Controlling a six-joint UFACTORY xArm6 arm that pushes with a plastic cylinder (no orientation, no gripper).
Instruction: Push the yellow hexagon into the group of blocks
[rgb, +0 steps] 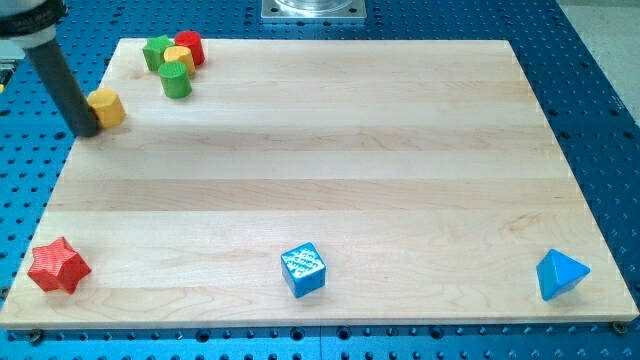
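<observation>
My tip, a bare rod without jaws, touches the yellow hexagon. Judged light, rigid, slide-prone; push its near face centrally.

Yellow hexagon flat near board's upper-left edge, just below-left of group of blocks, apart from it.

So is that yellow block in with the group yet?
Not yet: the yellow hexagon sits apart from the group, bare board between, my tip at its left.
</observation>
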